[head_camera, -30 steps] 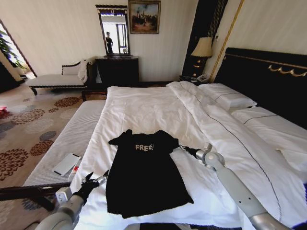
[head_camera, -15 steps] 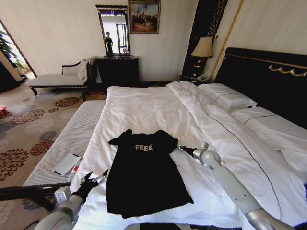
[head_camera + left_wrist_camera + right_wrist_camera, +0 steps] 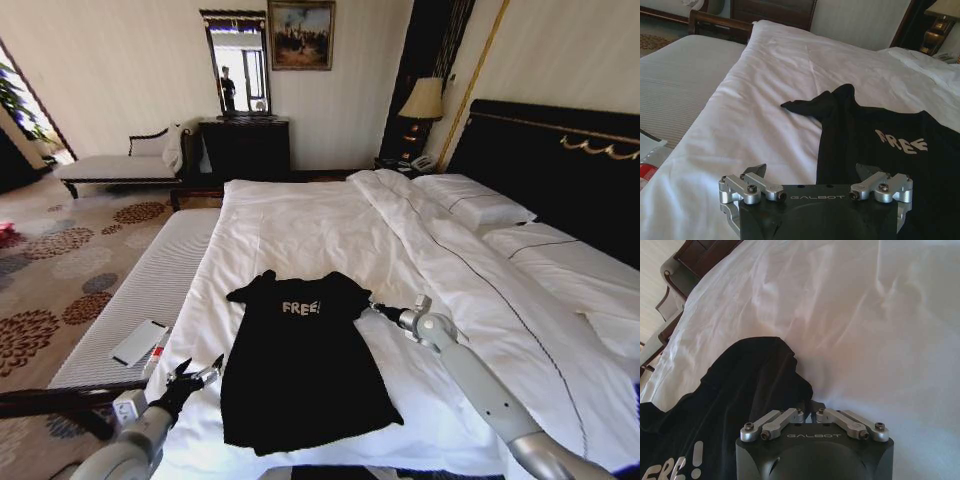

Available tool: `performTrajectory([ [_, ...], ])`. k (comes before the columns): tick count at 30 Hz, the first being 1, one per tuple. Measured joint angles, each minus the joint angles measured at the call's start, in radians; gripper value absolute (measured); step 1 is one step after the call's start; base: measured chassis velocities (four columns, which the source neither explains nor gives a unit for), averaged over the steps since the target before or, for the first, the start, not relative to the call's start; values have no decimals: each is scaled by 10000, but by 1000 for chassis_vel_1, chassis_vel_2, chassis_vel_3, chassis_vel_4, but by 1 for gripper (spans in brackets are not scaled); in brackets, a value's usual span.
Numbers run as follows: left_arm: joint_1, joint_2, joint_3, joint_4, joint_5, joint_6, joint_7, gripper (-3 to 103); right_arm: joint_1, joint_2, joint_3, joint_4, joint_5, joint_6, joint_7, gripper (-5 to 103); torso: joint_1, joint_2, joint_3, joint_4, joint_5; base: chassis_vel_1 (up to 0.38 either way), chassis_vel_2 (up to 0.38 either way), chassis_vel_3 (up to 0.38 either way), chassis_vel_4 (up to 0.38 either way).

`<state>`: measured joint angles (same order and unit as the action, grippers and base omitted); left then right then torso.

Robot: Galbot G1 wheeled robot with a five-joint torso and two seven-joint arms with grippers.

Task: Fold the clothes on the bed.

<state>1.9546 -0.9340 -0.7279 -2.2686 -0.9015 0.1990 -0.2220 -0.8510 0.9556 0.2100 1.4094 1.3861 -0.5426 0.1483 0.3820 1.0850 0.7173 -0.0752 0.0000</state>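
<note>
The clothes are one black T-shirt [image 3: 300, 370] with white "FREE!" lettering, lying flat on the white bed [image 3: 300, 220] near its front edge. My left gripper [image 3: 200, 372] hovers open just off the shirt's left side, near its lower half. The left wrist view has this gripper [image 3: 810, 167] spread wide over the shirt's edge [image 3: 875, 130] and the sheet. My right gripper [image 3: 376, 308] is at the shirt's right sleeve. In the right wrist view, its [image 3: 809, 407] fingers are closed together on the edge of the black sleeve [image 3: 740, 390].
A grey striped bench [image 3: 150, 290] runs along the bed's left side with a white card [image 3: 140, 342] on it. Pillows [image 3: 475, 205] and a dark headboard [image 3: 560, 170] lie to the right. A chaise [image 3: 120, 165] and dark dresser [image 3: 245, 148] stand by the far wall.
My right arm has crept a little left, bringing its gripper up to the right sleeve. The left gripper and the shirt have barely shifted.
</note>
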Motion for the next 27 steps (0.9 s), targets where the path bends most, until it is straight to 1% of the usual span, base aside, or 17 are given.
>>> performTrajectory([
  [1, -12, -6, 5, 11, 0, -1, 0, 100, -28, 2, 0, 16, -12, 13, -1, 4, 0, 0, 0, 0, 1, 0, 0, 0, 0],
  [2, -12, -6, 5, 11, 0, -1, 0, 100, -28, 2, 0, 16, -12, 13, -1, 4, 0, 0, 0, 0, 1, 0, 0, 0, 0],
  [4, -38, -42, 37, 31, 1, -3, 1, 100, -97, 2, 14, 66, -46, 52, -2, 1, 0, 0, 0, -1, 0, 0, 0, 0, 0],
  [13, -44, -145, 83, 46, 32, -16, 24, 100, -306, -50, 258, 239, -82, 177, 24, 0, 0, 0, 0, 0, 1, 0, 0, 0, 0],
  [20, -99, -209, 285, 50, 107, -59, 59, 100, -1241, -434, 1183, 1260, -56, 211, 70, 0, 0, 0, -1, -3, 0, 0, 0, 0, 0],
  [27, -215, -204, 491, 54, 134, -67, 47, 100, -1847, -579, 1619, 2018, -70, 210, 170, 0, 0, 0, 0, 0, 0, 0, 0, 0, 0],
])
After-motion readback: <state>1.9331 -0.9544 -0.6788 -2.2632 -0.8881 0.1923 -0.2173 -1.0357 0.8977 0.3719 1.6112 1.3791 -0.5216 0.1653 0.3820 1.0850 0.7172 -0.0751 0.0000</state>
